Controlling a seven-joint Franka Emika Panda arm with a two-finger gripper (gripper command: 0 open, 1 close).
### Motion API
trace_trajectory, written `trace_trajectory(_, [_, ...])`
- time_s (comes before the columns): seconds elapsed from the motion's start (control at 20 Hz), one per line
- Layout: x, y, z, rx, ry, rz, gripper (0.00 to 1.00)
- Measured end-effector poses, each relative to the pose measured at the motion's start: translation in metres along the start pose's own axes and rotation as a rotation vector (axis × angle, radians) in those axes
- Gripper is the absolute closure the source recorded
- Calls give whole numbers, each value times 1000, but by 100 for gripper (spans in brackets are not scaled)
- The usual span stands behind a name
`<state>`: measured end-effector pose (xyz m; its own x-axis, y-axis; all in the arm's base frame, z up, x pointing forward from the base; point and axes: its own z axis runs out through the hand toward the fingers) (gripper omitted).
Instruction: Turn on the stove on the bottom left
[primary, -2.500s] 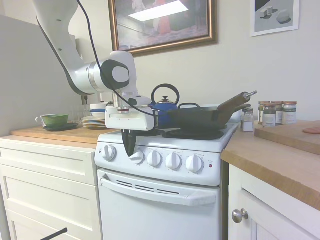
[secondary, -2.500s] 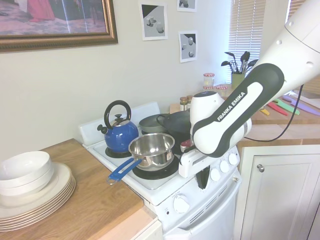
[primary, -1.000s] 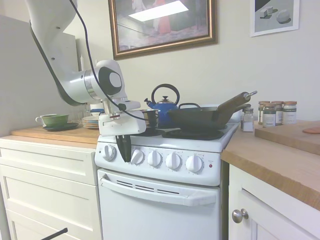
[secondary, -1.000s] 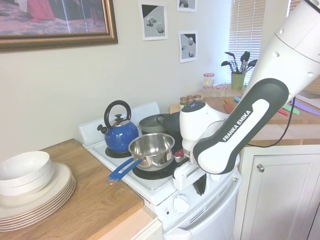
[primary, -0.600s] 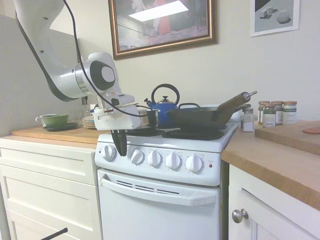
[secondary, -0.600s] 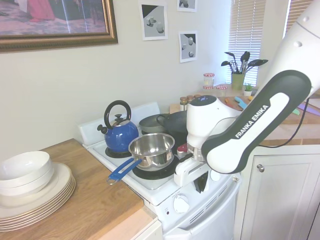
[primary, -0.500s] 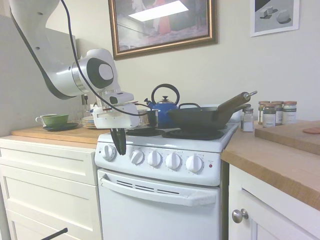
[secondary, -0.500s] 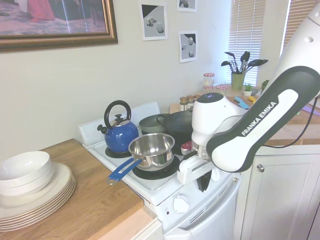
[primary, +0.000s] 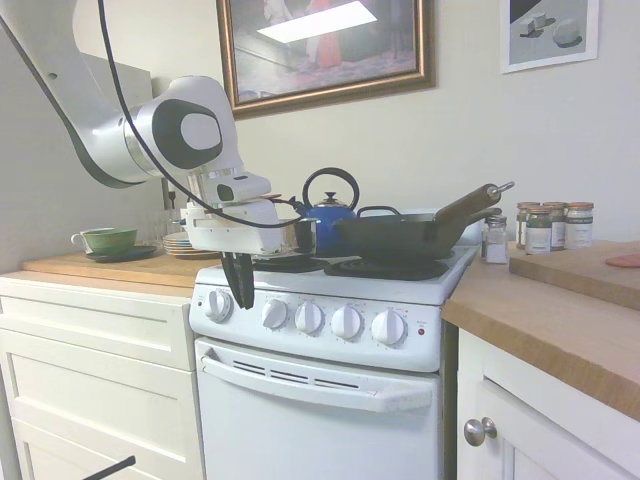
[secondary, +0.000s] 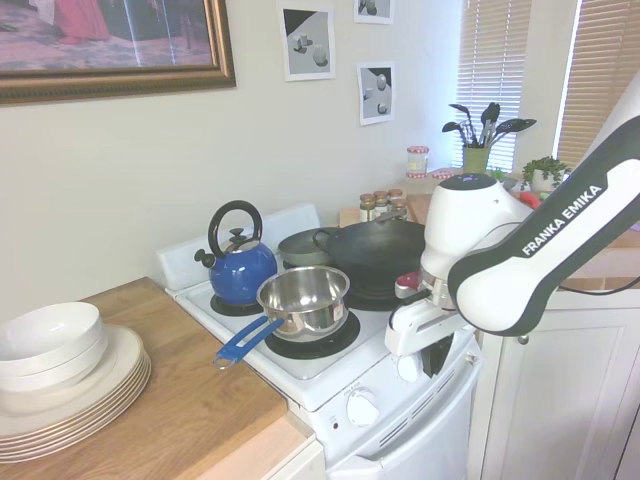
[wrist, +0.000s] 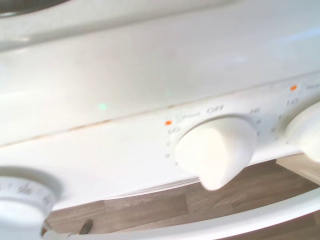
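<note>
Sliding off toward the stove's (primary: 330, 380) outer end, the pincer (primary: 238, 290) hangs with fingers nearly together, between the two endmost knobs (primary: 218, 305).

Five knobs (primary: 309, 317); five spice jars (primary: 549, 228).

Stove (primary: 330, 400): white enamelled body, smooth and glossy; knobs (wrist: 215, 150) of smooth white plastic with a soft sheen. Saucepan (secondary: 303, 298): polished, mirror-bright metal with a glossy blue handle. Kettle (secondary: 240, 270): glossy blue enamel with a black handle. Wok (primary: 400, 238): dark, matt metal. Countertop (primary: 560, 320): light wood with visible grain, satin finish. Plates (secondary: 70, 395): glazed cream ceramic. Spice jars (primary: 550, 228): clear glass. Picture frame (primary: 425, 45): gilded, semi-gloss
</note>
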<state>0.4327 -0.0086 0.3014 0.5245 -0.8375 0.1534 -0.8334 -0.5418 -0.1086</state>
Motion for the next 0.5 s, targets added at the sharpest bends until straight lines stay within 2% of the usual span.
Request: trace_trajectory(0.5, [-3,-3,-7,16,0,-10,0])
